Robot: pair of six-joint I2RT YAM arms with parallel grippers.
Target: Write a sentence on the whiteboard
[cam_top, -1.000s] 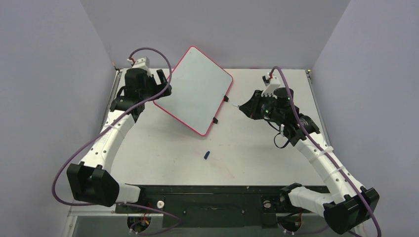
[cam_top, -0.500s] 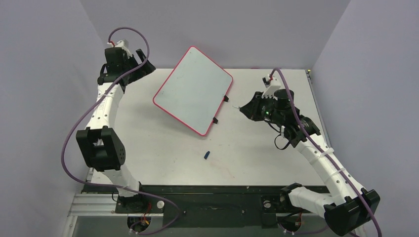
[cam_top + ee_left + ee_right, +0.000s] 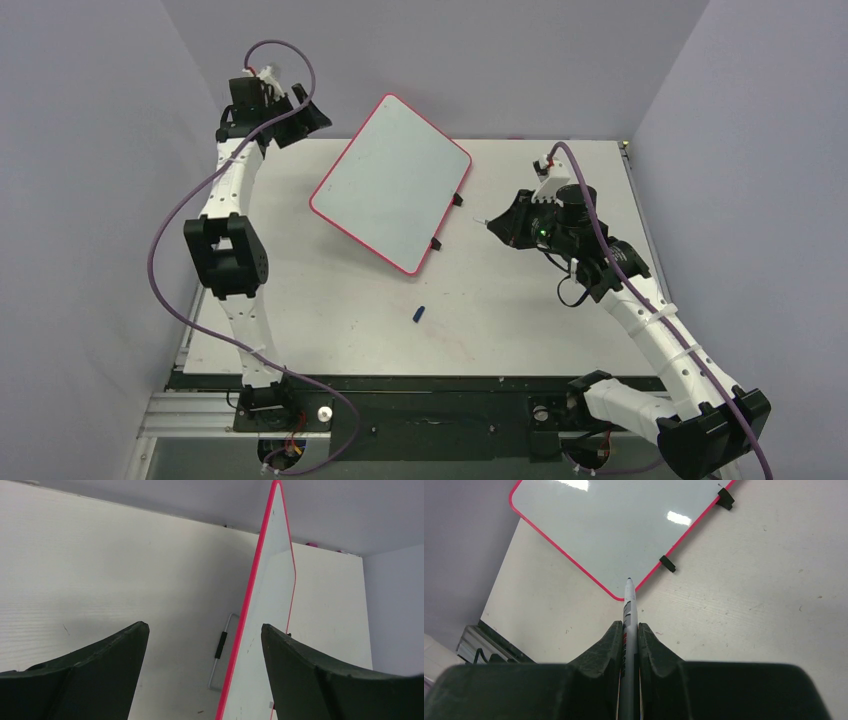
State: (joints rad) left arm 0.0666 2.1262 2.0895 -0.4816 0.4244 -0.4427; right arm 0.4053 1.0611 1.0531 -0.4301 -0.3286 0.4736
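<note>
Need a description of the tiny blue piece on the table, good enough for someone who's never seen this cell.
On the pale table, find the red-rimmed whiteboard at the far middle. Toward the arm bases from its nearest corner, a small blue piece lies by itself. It is the only blue item on the surface, and far smaller than the board.

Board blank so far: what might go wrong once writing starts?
1. The whiteboard stands tilted, apparently propped on a thin wire stand, and the open left gripper is clear of it: pen pressure may push or tip it.
2. The right gripper pinches the marker well behind its tip, so it might slide or twist.
</note>
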